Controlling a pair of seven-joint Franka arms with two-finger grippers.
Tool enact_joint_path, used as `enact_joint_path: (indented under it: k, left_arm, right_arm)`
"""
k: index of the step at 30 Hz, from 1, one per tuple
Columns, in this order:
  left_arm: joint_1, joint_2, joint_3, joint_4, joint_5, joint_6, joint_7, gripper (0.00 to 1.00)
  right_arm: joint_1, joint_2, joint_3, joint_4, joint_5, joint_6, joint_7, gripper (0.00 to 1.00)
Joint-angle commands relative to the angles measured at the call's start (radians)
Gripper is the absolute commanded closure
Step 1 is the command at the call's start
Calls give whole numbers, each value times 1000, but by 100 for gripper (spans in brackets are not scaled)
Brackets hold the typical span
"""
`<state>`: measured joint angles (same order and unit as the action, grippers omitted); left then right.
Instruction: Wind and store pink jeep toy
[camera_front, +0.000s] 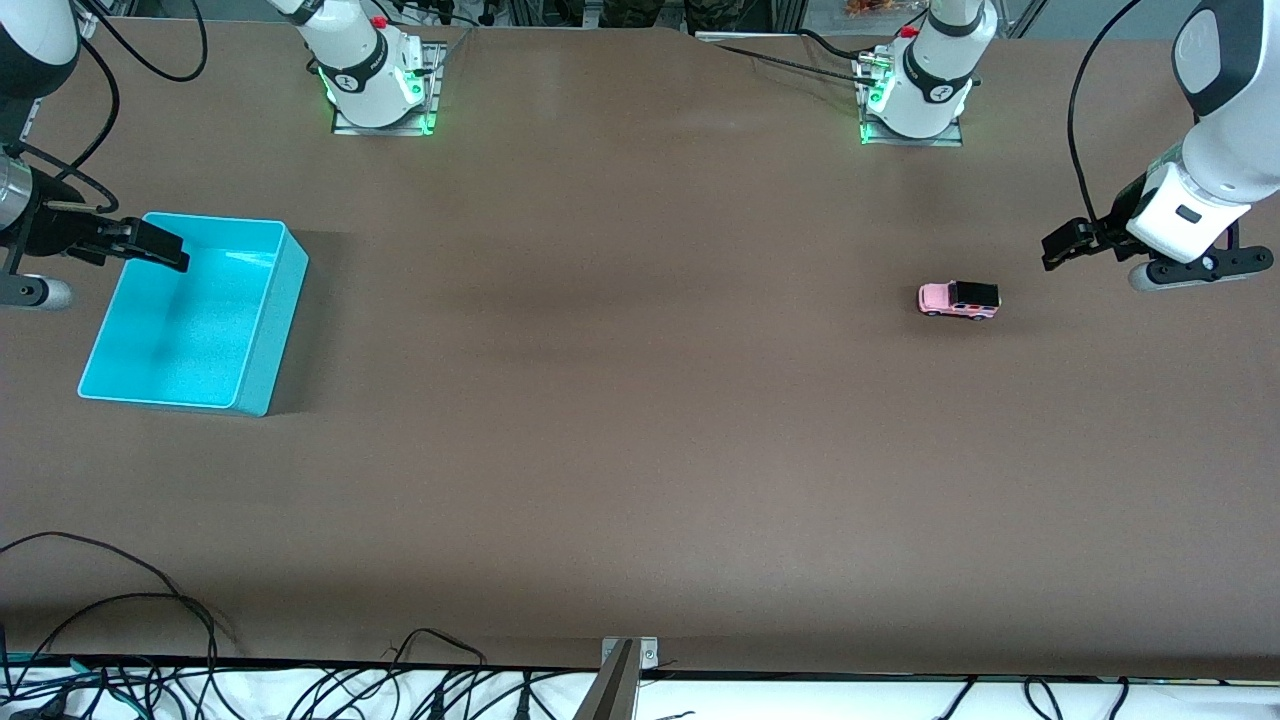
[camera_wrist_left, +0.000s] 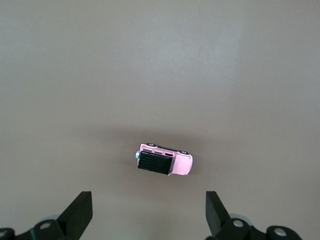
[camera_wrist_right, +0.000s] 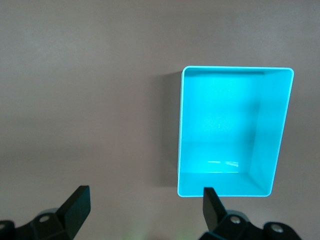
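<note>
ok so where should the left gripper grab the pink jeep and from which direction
Probably from straight above, the fingers closing across the narrow width of the pink jeep toy on its flat side panels. It stands upright on its wheels on bare table, long and boxy, so the sides are parallel. The left gripper is open, up beside it.

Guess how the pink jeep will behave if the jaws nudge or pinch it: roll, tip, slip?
The pink jeep toy stands on its wheels on the bare table, so a push along its length would probably roll it. It is tiny and boxy, likely light and rigid; a sideways nudge might skid or tip it. Its smooth body could slip in a loose pinch.
</note>
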<state>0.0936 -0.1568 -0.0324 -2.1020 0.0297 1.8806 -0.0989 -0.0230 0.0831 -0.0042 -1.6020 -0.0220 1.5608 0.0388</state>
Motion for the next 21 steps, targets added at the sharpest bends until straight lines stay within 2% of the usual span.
enact_joint_path:
  k: [1, 9, 17, 21]
  left_arm:
    - [6, -26, 0, -29, -10, 8, 16, 0]
    - [6, -18, 0, -114, -10, 63, 19, 0]
    - [9, -9, 0, -231, -10, 230, 15, 0]
    - [15, 14, 2, -243, -10, 255, 13, 0]
  right_arm:
    - [2, 0, 0, 17, 16, -18, 3, 0]
    - [2, 0, -2, 17, 16, -19, 1, 0]
    - [2, 0, -2, 17, 16, -19, 3, 0]
    - [2, 0, -2, 17, 16, -18, 3, 0]
